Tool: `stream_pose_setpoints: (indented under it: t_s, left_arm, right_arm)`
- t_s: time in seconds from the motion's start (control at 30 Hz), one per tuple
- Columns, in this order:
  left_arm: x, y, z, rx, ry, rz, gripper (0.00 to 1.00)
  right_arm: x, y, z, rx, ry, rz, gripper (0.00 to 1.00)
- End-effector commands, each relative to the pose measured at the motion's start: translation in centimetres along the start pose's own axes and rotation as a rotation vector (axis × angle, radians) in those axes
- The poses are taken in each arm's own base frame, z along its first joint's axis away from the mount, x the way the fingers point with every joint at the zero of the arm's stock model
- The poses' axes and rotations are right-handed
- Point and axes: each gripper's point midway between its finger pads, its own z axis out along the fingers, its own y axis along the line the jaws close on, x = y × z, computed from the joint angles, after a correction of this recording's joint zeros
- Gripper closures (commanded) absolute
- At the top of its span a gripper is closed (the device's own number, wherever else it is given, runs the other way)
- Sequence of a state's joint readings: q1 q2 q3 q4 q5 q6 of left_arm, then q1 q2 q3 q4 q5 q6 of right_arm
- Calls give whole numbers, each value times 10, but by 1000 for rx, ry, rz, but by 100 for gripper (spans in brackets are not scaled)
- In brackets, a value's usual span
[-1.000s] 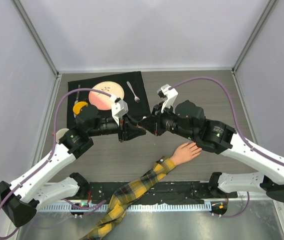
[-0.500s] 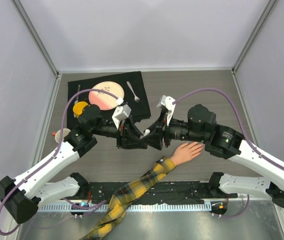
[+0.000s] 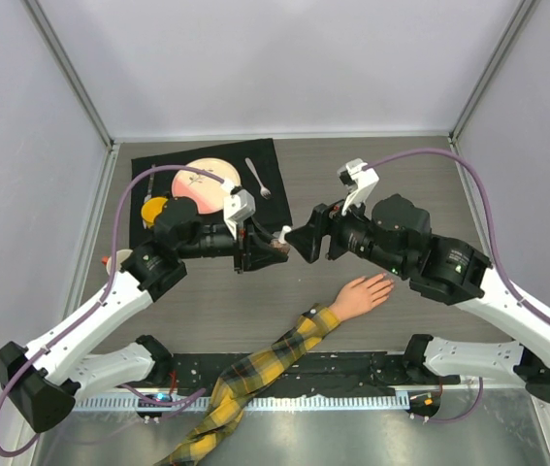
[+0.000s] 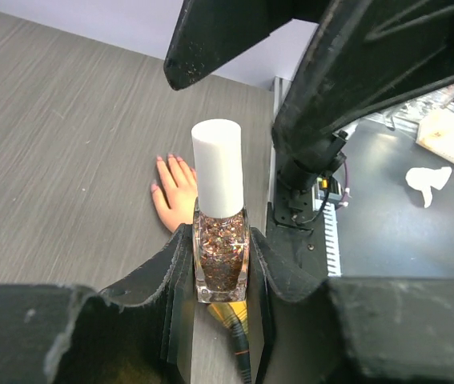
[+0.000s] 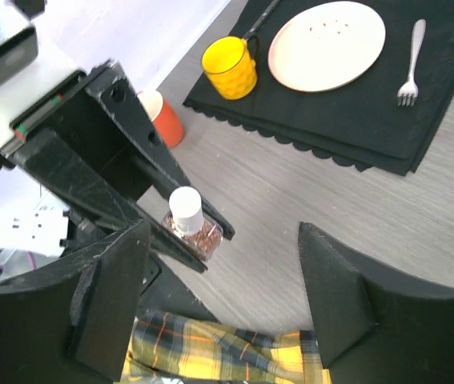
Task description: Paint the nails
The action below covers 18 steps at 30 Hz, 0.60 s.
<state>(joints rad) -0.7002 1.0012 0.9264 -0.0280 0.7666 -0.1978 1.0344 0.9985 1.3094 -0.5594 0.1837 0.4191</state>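
Top external view has the plaid sleeve (image 3: 255, 374) lying closest to the arm bases, with the mannequin hand (image 3: 357, 294) flat on the table (image 3: 401, 175), fingers spread; the nails (image 4: 170, 158) only show as tiny pinkish tips in the left wrist view. Just past the hand, the left gripper (image 4: 220, 264) is pinching a glittery nail polish bottle (image 4: 218, 212) by its glass body with the white cap (image 4: 217, 164) on, and the right gripper (image 5: 225, 232) has its fingers spread wide, facing that cap without touching it. Farther back on the left there's a black placemat (image 3: 158, 175) with a plate (image 3: 202, 184), a fork (image 3: 258, 178) and a yellow cup (image 3: 155, 210).
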Motion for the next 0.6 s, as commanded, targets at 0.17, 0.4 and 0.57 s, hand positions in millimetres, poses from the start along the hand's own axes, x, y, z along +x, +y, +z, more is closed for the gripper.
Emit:
stream_pose_setpoints:
  t_s: [0.17, 0.4, 0.57]
  left_arm:
    - [-11, 10, -1, -59, -32, 51, 100]
    - [-6, 8, -3, -52, 3, 58, 100]
    - [-21, -91, -22, 544, -59, 83, 100]
  right_arm:
    - [-11, 12, 28, 29, -25, 71, 54]
    - [15, 22, 47, -53, 52, -49, 99]
    - [82, 109, -13, -887, 213, -247, 99]
